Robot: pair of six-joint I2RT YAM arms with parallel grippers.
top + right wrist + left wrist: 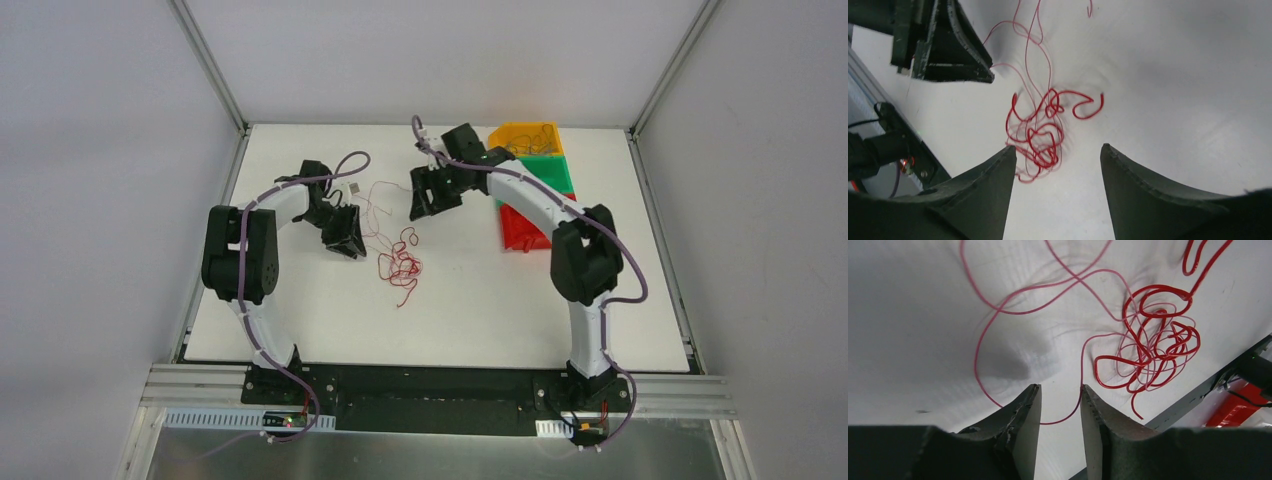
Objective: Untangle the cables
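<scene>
One strand of cables (1148, 347) inside narrow left gripper (1060, 412), right gripper (1058, 182) spread wide.

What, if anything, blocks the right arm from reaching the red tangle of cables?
Probably nothing, so likely yes. The right tool hangs open facing the tangle, with nothing between them. The left tool sits off to one side, and the bins lie away from that path.

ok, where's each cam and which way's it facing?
Top external: above, behind the bases, looking down at the table; both arms show.
Left wrist: on the left gripper, facing the table; own fingers show, a strand between.
Right wrist: on the right gripper, facing down; open fingers frame the cables.
Shared: cables in all three; right wrist also sees the left gripper.
</scene>
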